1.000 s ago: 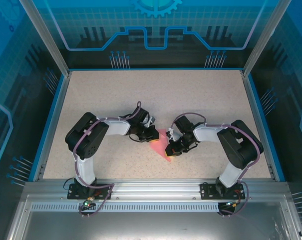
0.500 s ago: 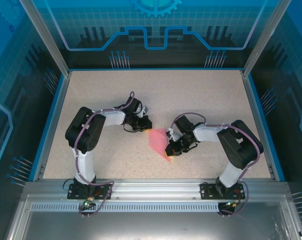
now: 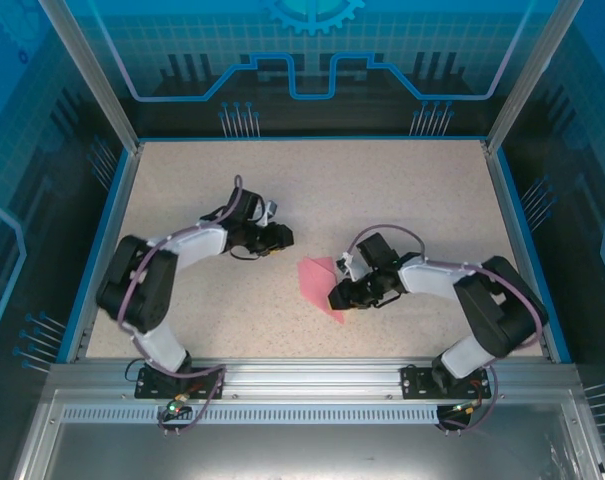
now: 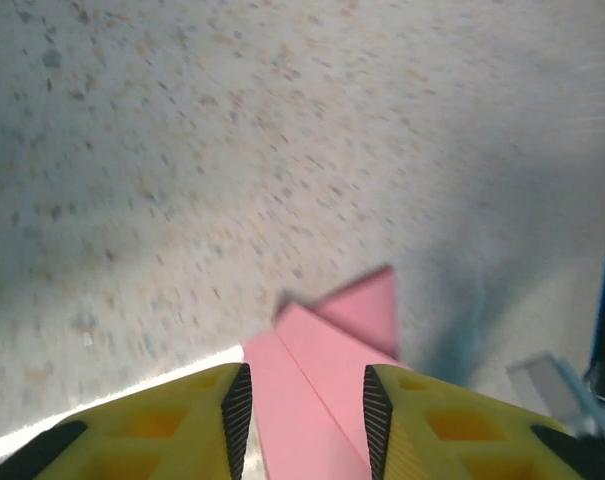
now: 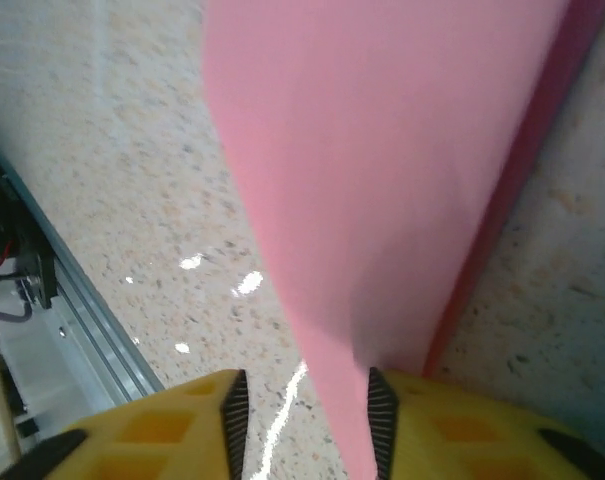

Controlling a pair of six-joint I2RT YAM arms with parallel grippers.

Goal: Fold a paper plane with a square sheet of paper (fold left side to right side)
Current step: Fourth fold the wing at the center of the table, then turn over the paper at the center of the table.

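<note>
Lying just beside right claw (image 3: pixel 338 298), paper plane (image 3: pixel 317 282) reaches between its jaws.

1. The table (image 3: pixel 382 190) had a speckled beige top, bordered by a blue edging (image 3: pixel 312 138) along its far side.
2. Aluminium posts stood at the far left (image 3: pixel 90 75) and far right (image 3: pixel 534 75).
3. The far panel (image 3: pixel 182 40) was blue, with a gear graphic (image 3: pixel 312 12).
4. An aluminium rail (image 3: pixel 312 375) ran along the near edge, with a slotted strip (image 3: pixel 302 412) nearer still.

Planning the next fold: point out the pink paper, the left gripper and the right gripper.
pink paper (image 3: pixel 318 284), top view, middle of the folded sheet.
left gripper (image 4: pixel 304 400), left wrist view, midway between its fingertips.
right gripper (image 5: pixel 304 405), right wrist view, midway between its fingertips.
</note>
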